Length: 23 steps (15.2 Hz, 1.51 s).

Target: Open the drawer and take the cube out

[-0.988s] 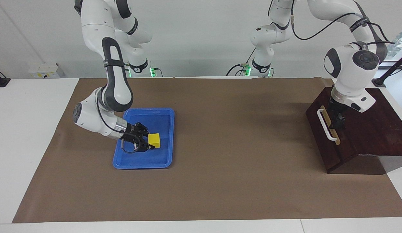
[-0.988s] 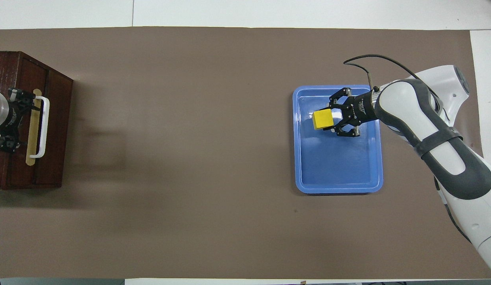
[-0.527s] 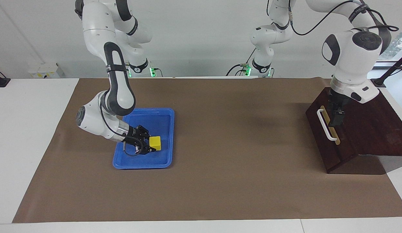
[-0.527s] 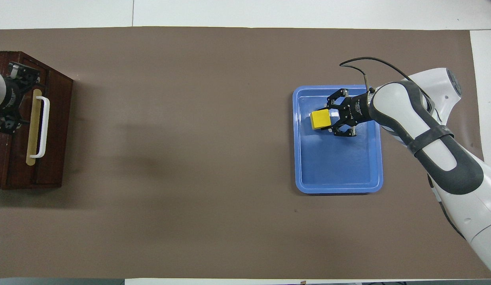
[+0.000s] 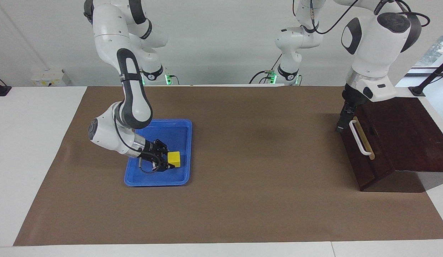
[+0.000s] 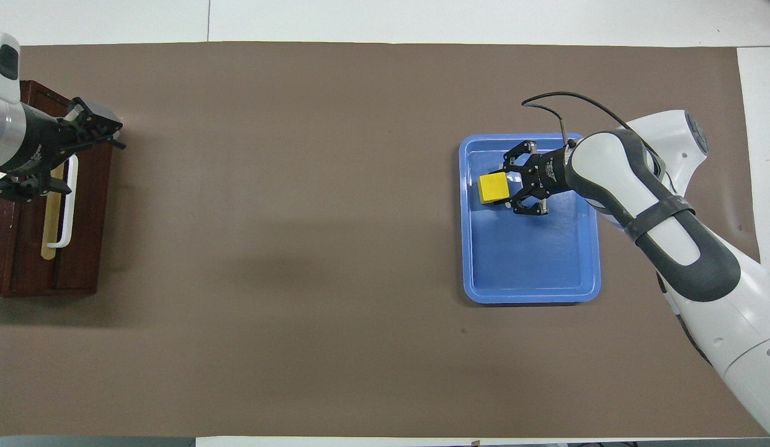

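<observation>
Two arms: both in view, one at each end of the surface (image 5: 242, 214).
Right end effector (image 5: 168, 163): low inside the blue tray (image 5: 182, 125), fingers clamped on the cube (image 5: 174, 159).
Cube: yellow, held at the fingertips just above the tray floor, toward the tray's side that faces the surface's middle; in the overhead view it sits at (image 6: 493, 187).
Left end effector (image 5: 342, 125): jaws spread wide, holding nothing, hanging in the air just beside the drawer's front corner, close to the upper end of the white handle (image 5: 359, 137).
Drawer (image 5: 364, 157): dark brown front with a tan strip under the handle, pushed shut in its dark wooden box (image 5: 410, 139) at the left arm's end of the surface.
Writing: no brand or label can be read; small marks on the arm bases are too small to make out.
Covering: brown paper sheet under tray and box.
</observation>
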Motion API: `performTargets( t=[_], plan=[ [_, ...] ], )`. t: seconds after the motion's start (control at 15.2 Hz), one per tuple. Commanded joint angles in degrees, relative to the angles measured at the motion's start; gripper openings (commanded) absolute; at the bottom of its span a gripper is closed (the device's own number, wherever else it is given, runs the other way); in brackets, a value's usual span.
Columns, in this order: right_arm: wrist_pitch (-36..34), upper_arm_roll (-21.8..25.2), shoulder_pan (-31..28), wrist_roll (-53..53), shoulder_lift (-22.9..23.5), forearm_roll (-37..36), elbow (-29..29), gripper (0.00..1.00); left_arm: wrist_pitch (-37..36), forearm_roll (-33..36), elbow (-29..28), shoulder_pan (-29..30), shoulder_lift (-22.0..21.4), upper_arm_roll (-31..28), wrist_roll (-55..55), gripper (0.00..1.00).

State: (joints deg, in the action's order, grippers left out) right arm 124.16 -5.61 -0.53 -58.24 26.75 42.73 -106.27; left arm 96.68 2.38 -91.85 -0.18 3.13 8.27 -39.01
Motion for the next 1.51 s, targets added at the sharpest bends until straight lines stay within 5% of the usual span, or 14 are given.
performTargets(
  t=[0.0,0.2,0.26,0.33,0.4,0.66,1.05,1.45],
  plan=[
    [1.61,-0.28,0.09,2.34,-0.12,1.13,-1.13,0.0,-4.74,-1.24,0.8,0.36,-0.84,-0.8,15.85,1.0],
    [1.44,-0.28,0.09,3.48,-0.3,1.22,-1.84,0.04,-8.07,-1.24,-0.43,2.46,-2.16,-1.15,28.43,1.0],
    [1.35,-0.28,0.09,3.48,-0.3,1.13,-1.84,0.51,-8.44,-1.16,-1.91,2.73,-3.03,-1.15,31.25,1.0],
    [1.35,-0.28,0.09,3.48,-0.38,1.13,-1.84,0.83,-7.74,-1.24,-4.28,2.73,-4.26,-1.24,32.32,1.0],
    [1.26,-0.28,0.09,3.4,-0.38,1.13,-1.84,0.88,-7.39,-1.24,-6.22,2.73,-5.23,-1.15,32.16,1.0],
    [0.21,-0.28,0.0,2.7,-0.38,1.13,-1.14,1.0,-7.12,-1.24,-6.67,1.85,-5.5,-0.72,31.89,1.0],
    [-6.82,-0.01,-0.35,-0.82,-3.45,-0.97,2.91,1.0,-8.53,-1.42,-6.41,1.85,-5.5,-0.45,41.03,1.0],
    [-12.35,-0.1,-0.79,3.81,-12.85,-18.63,6.07,1.0,-7.56,-3.79,-6.06,1.85,-5.24,-0.62,40.33,1.0]
  ],
)
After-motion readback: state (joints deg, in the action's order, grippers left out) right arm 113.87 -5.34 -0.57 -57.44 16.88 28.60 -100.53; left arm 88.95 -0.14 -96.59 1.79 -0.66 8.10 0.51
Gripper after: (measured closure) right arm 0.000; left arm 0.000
